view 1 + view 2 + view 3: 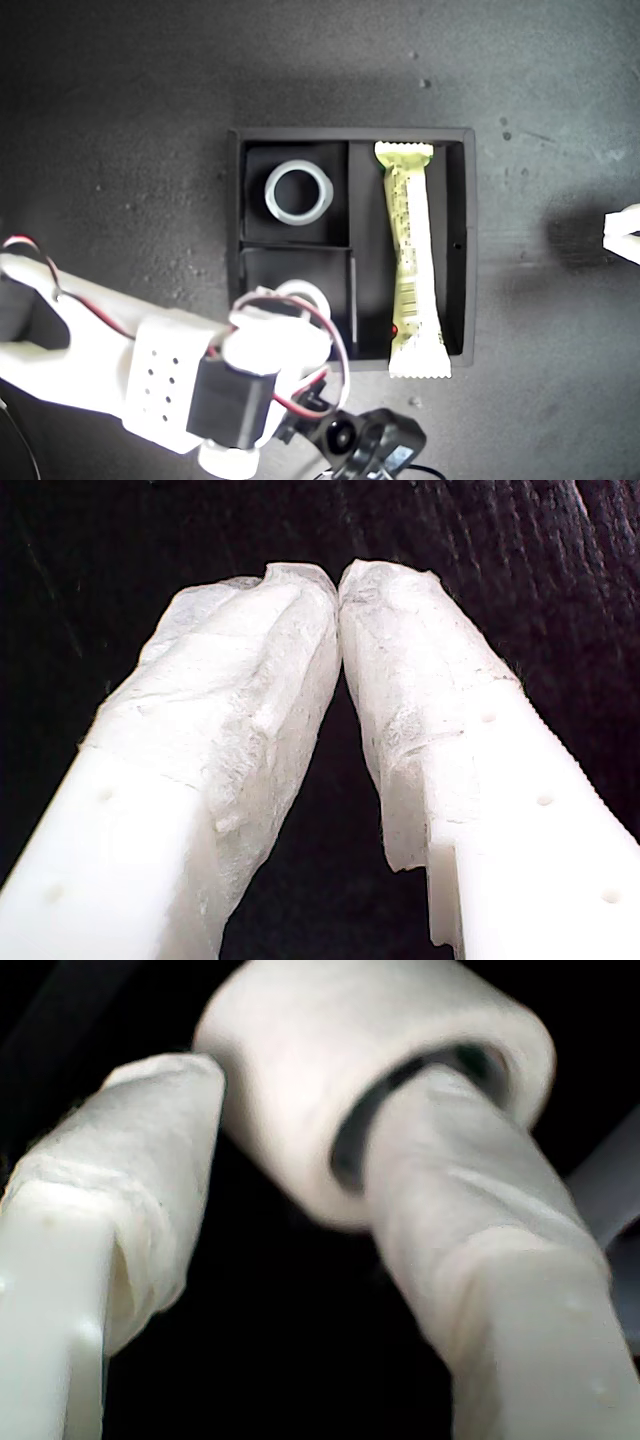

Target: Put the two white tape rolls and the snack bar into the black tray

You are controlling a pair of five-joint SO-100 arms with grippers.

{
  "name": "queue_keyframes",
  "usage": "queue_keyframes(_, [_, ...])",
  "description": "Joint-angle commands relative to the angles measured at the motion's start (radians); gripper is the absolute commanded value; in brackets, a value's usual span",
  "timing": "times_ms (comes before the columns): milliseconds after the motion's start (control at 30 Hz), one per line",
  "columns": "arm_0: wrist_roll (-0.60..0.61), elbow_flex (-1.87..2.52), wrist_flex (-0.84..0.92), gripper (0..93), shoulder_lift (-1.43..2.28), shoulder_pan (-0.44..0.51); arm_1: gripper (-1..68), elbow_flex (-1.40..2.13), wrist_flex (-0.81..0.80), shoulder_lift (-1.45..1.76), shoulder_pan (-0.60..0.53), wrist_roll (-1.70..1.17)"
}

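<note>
Dark matte surface [120,120]: second tool [290,1130] clamped through a smooth white tape roll [330,1040]; first tool [338,585] fingertips pressed together, empty.

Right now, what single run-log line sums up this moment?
snack bar: in tray's long slot | first tape roll: small compartment | second tape roll: held by my second gripper over other compartment | my first gripper: shut, empty

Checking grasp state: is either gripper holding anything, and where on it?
My second gripper holds a white tape roll by its wall, one finger through its centre. My first gripper is shut, empty.
</note>
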Motion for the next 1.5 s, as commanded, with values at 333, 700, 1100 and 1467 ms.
queue_keyframes(333, [0.008, 0.693, 0.015, 15.5, 0.816, -0.011, -0.3, 0.109, -0.008, 0.011, 0.011, 0.100])
queue_keyframes(700, [-0.080, 2.132, -0.403, 2.8, 1.805, -0.149, -0.3, 0.135, 0.253, 0.011, 0.097, 0.357])
queue_keyframes(1100, [-0.061, 2.773, -0.508, 0.1, 2.586, -0.166, -0.3, 0.137, 0.383, 0.003, 0.061, 0.353])
queue_keyframes(1467, [-0.127, 2.921, -0.459, 0.1, 2.668, -0.186, -0.2, 0.137, 0.385, -0.002, 0.075, 0.302])
